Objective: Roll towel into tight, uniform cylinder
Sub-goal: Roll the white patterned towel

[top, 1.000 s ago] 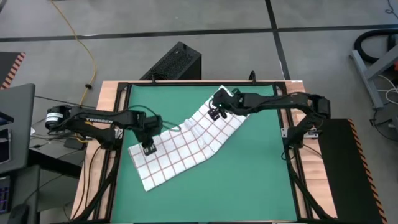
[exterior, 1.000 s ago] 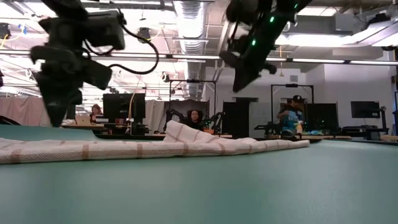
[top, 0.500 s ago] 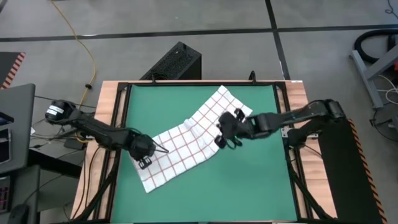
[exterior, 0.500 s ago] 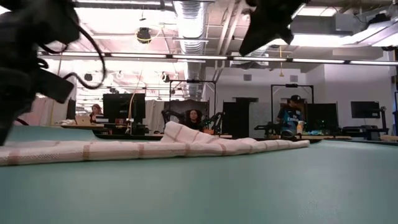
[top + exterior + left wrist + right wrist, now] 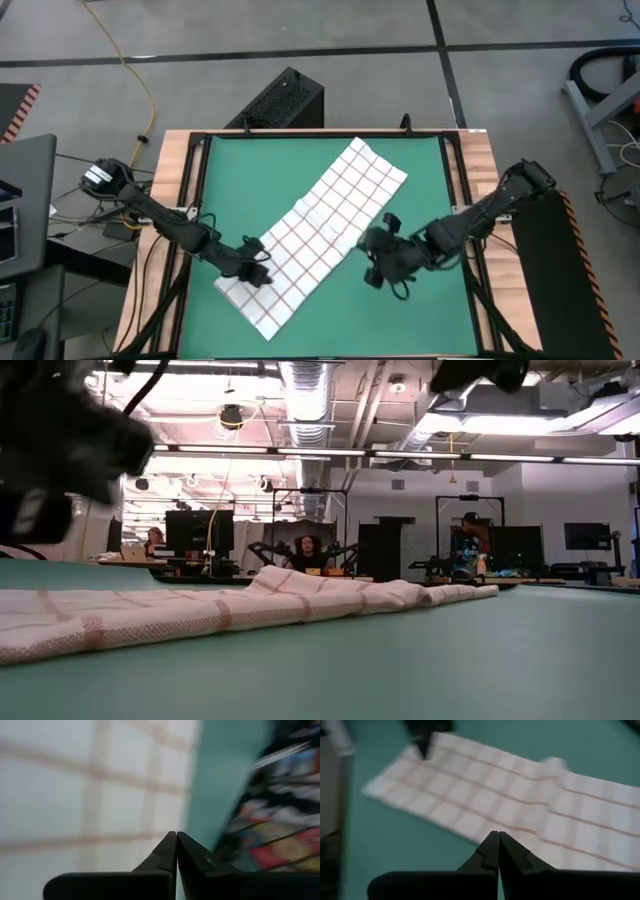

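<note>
Both grippers closed; towel (image 5: 318, 232) diagonal, green mat (image 5: 420, 310) bare beside it.

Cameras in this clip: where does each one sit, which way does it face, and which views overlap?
High view: overhead, straight down on the green mat, the towel, both arms.
Low view: table height, level across the towel into the room; blurred arm parts above.
Left wrist view: left gripper shut, over towel.
Right wrist view: right gripper shut, facing towel.
All four share the towel.
</note>
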`<state>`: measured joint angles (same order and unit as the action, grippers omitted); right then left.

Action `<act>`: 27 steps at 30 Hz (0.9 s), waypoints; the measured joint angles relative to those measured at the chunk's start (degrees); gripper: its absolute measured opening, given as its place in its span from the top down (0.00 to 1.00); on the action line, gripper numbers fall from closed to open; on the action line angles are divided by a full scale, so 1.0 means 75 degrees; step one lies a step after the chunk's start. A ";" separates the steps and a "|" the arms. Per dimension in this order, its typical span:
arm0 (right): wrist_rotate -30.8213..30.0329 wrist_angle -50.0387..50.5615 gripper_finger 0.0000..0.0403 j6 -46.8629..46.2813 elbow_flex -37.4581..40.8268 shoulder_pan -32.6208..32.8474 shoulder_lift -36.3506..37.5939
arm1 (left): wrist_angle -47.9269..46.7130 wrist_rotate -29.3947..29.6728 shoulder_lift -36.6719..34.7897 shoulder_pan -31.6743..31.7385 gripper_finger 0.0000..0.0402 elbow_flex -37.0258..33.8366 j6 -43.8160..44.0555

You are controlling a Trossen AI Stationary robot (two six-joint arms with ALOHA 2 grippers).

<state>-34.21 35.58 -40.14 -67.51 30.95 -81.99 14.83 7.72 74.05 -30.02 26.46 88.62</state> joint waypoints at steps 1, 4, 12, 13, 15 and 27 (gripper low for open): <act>0.0090 -0.0312 0.94 0.0187 0.0040 0.0121 -0.0081 | 0.0459 0.0137 0.0135 0.0001 1.00 0.0082 -0.0130; 0.0370 -0.1282 0.92 0.0803 0.0139 0.0425 -0.0501 | 0.0883 0.0250 0.0365 0.0003 1.00 0.0625 -0.0966; 0.0783 -0.3592 0.86 0.1270 -0.0279 0.0430 -0.2634 | -0.6122 0.0608 0.0465 -0.0159 1.00 0.3290 -0.3715; 0.0779 -0.3643 0.86 0.1152 -0.0438 0.0399 -0.2848 | -0.7157 0.0693 0.0579 -0.0234 1.00 0.3564 -0.3806; 0.0764 -0.3714 0.87 0.1022 -0.0744 0.0388 -0.3180 | -0.8550 0.0779 0.0726 -0.0439 1.00 0.3738 -0.3957; -0.0061 -0.2698 0.87 0.0143 -0.1655 0.0147 -0.3340 | -0.5458 -0.0390 0.0786 -0.1859 1.00 0.1360 -0.2246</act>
<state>-34.66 15.34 -39.07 -79.92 32.05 -107.05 -26.11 4.79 79.94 -43.96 36.66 71.77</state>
